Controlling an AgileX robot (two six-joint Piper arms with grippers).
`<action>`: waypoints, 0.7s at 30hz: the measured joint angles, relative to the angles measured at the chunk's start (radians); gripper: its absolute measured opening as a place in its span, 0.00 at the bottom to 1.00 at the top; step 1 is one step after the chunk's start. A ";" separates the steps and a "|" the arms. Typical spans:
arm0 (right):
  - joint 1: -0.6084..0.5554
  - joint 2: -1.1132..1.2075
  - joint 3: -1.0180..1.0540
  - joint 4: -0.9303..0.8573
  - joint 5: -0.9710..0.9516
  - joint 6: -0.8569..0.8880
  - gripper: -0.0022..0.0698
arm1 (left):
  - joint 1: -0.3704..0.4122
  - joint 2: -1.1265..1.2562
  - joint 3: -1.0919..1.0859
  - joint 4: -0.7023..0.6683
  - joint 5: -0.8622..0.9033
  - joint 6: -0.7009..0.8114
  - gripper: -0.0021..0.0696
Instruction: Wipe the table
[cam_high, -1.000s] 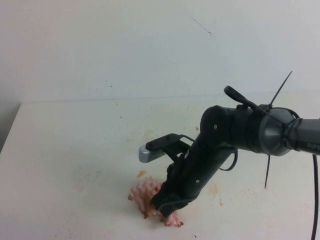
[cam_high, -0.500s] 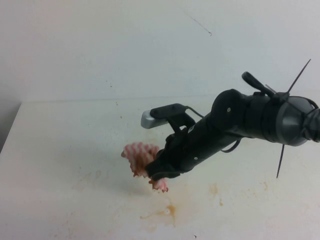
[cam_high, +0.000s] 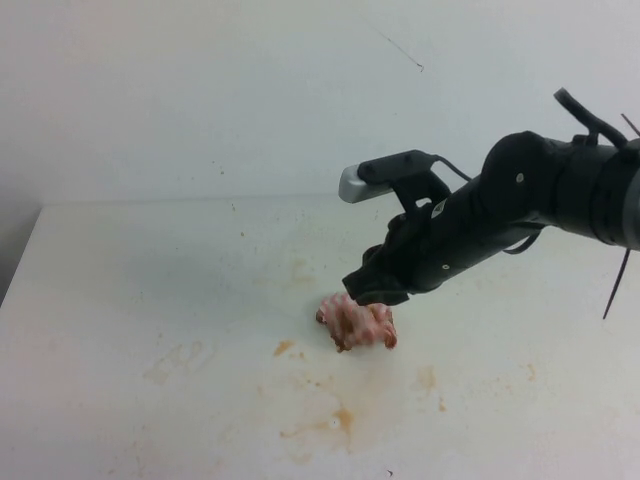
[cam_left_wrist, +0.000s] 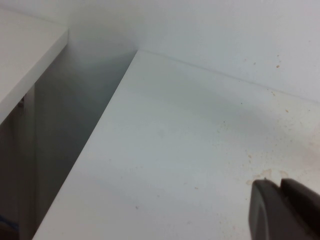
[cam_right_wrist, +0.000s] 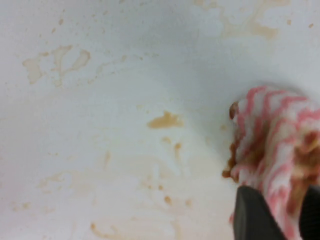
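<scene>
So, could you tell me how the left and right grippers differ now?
The right gripper hangs above the striped cloth on the stained middle of the table; the left gripper is well short of the table's cleaner far-left corner. The right gripper's fingers stand apart, cloth showing between them; the left gripper's are together. Both are dark, and neither seems to grip anything.

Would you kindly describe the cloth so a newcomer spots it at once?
On the white table, look below the right gripper, mid-table; the left gripper hangs near the left edge. There is a crumpled cloth, the only pink-and-white striped thing among flat brown stains.
</scene>
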 joint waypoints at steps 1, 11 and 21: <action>-0.002 -0.007 0.000 -0.011 0.008 0.002 0.33 | 0.000 0.000 0.000 0.000 0.000 0.000 0.03; -0.002 -0.173 0.000 -0.133 0.153 0.011 0.20 | 0.000 0.000 0.000 0.000 0.000 0.000 0.03; 0.002 -0.561 0.117 -0.277 0.264 0.190 0.04 | 0.000 0.000 0.000 0.000 0.000 0.000 0.03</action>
